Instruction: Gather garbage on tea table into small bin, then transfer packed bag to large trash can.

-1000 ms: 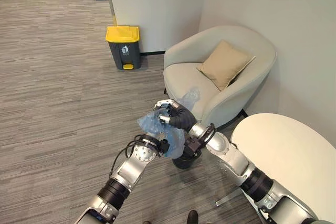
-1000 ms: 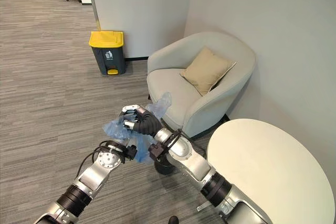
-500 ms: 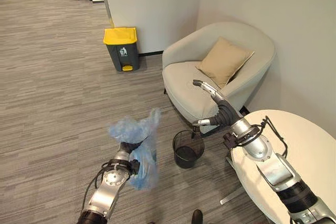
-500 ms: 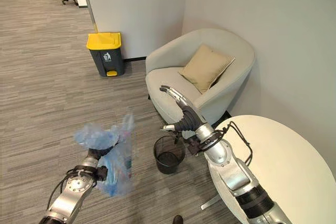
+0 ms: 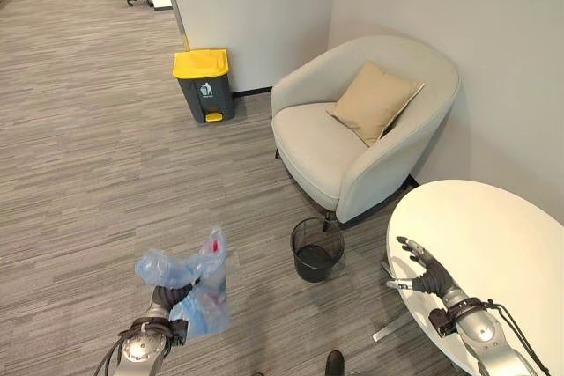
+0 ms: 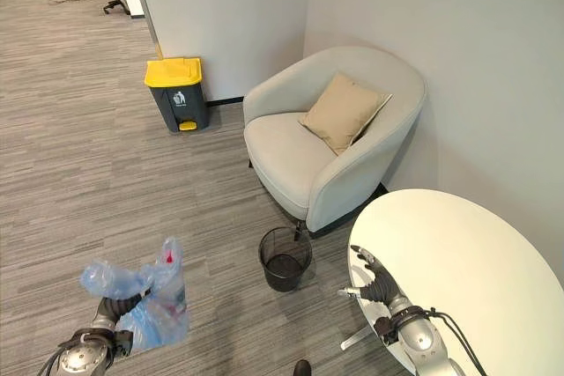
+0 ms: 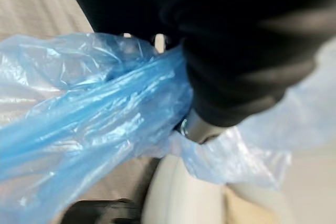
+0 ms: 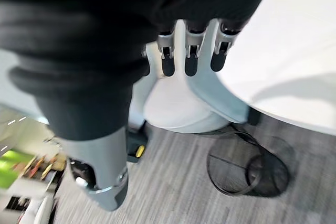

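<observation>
The trash can (image 5: 205,82) stands well apart by the wall, beyond the armchair (image 5: 361,125) and the emptied small bin (image 5: 316,248). The left hand (image 5: 163,298) clenches the bag (image 5: 189,288) by its gathered neck, so it hangs clear of the floor for carrying. The right hand (image 5: 426,271), fingers straight and empty, hovers at the table (image 5: 493,244) edge.

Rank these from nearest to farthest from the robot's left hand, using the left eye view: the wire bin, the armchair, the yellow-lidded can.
1. Wire bin: on the floor to the right of the left hand, which grips the blue bag.
2. Armchair: beyond the bin, against the wall.
3. Yellow-lidded can: farthest, by the wall corner.
</observation>
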